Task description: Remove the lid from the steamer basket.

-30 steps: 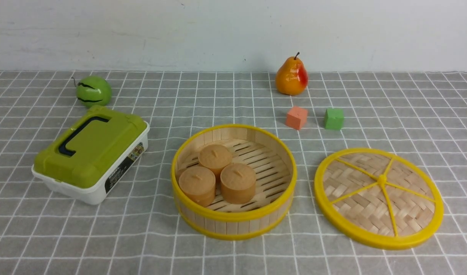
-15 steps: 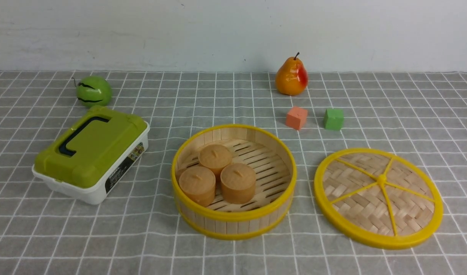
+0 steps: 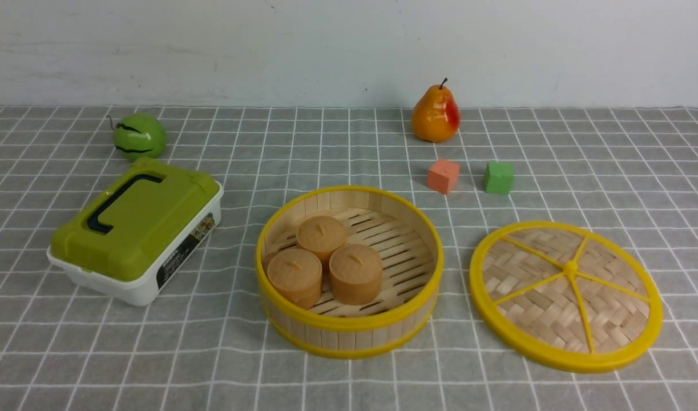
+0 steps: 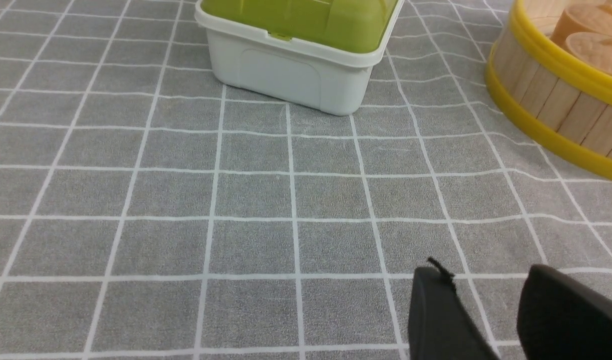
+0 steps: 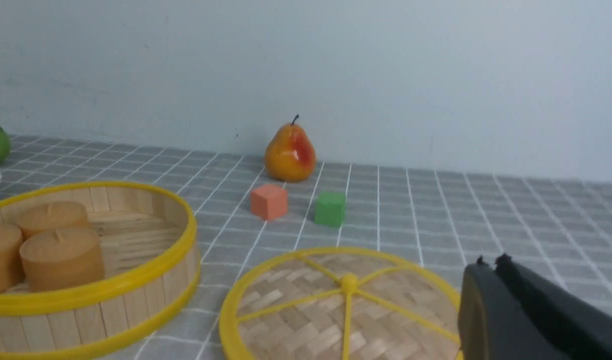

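Note:
The steamer basket stands open at the table's middle with three brown round cakes inside. The lid lies flat on the cloth to the basket's right, apart from it. Neither gripper shows in the front view. In the left wrist view my left gripper is open and empty above bare cloth, with the basket off to one side. In the right wrist view my right gripper is shut and empty, just past the rim of the lid; the basket shows beside the lid.
A white box with an olive-green lid sits left of the basket. A green round fruit lies behind it. A pear, an orange cube and a green cube stand at the back right near the wall.

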You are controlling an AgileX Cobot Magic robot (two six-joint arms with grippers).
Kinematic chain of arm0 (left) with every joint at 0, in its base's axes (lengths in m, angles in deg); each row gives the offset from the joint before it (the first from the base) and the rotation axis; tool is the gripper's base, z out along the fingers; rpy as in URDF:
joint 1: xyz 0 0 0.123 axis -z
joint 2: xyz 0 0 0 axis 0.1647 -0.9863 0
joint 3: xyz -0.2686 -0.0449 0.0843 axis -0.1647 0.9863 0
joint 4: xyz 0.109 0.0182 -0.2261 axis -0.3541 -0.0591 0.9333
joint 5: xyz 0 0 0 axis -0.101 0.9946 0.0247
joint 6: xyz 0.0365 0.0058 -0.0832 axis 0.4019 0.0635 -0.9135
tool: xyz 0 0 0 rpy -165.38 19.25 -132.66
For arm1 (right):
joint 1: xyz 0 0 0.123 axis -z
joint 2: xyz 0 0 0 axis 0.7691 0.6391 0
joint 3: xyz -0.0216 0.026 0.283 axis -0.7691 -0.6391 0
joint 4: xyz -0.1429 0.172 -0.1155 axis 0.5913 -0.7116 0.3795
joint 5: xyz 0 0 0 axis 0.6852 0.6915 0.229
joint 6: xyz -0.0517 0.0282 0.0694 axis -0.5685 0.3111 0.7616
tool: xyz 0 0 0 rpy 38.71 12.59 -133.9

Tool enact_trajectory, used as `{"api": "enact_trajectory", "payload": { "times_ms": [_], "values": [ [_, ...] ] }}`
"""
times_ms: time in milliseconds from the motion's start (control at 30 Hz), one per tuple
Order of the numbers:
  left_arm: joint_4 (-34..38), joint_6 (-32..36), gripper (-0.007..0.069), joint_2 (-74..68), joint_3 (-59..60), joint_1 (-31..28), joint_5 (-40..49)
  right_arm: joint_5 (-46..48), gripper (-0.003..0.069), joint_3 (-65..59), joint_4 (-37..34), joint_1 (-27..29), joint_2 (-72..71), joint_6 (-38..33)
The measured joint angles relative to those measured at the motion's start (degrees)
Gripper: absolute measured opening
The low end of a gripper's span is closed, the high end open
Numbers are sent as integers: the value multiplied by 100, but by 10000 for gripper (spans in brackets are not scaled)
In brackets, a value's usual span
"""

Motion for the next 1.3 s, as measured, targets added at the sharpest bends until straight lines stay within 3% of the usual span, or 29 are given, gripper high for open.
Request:
{"api": "enact_trajectory", "payload": {
  "times_ms": [167,367,633,1300],
  "values": [
    [0,0,239,0,0,0,0,31,2,-261,65,345,0,397],
    [0,0,239,0,0,0,0,877,11,-261,139,919,0,469],
    [0,0,239,0,0,0,0,1541,17,-227,218,757,0,469],
    [0,0,239,0,0,0,0,1603,37,-215,255,724,0,624]
  ]
}}
